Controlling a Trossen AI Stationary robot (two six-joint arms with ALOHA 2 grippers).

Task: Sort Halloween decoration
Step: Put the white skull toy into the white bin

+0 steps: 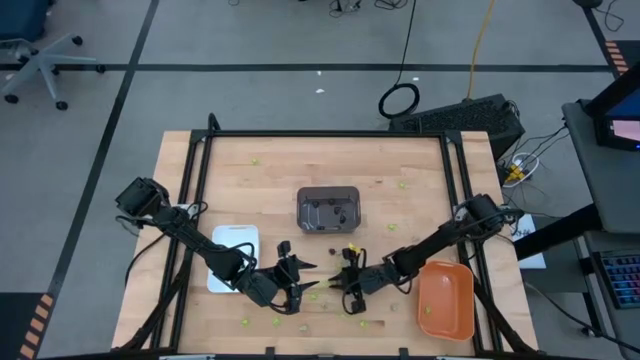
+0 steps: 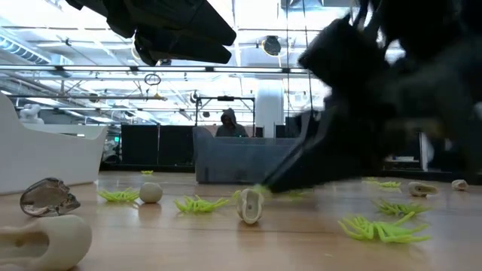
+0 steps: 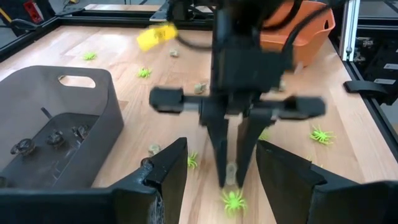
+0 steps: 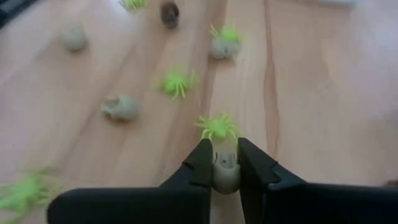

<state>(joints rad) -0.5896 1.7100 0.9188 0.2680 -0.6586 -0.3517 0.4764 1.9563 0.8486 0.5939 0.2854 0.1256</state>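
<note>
The right gripper [image 4: 225, 163] is closed on a pale tan skull [image 4: 225, 169], its two fingers pressed against the skull's sides at the tabletop, with a green spider [image 4: 217, 126] just beyond the tips. The left wrist view shows the same grip from the front: the right gripper [image 3: 231, 177] points down at a slant, the skull [image 3: 231, 172] between its fingertips, and a spider [image 3: 233, 200] lies just beside them. The left gripper [image 3: 219, 163] hangs facing it with its jaws wide apart and nothing between them.

From above, the two grippers nearly meet at the table's [image 1: 260, 180] near middle, the left gripper [image 1: 303, 283] well open and the right gripper [image 1: 340, 284] opposite it; the skull is too small to pick out there. Only this view shows all three trays: a white tray [image 1: 238, 238] partly under the left arm, a grey tray [image 1: 328, 208] at the centre, and an orange tray [image 1: 445, 300] beside the right arm.

The grey tray [image 3: 93, 102] holds several dark trinkets [image 3: 55, 138] on its floor. The orange tray shows a small green speck inside. The white tray looks empty.

The low view shows green spiders [image 2: 384, 226], tan skulls [image 2: 249, 205] and one dark piece [image 2: 48, 197] scattered across the wood.
</note>
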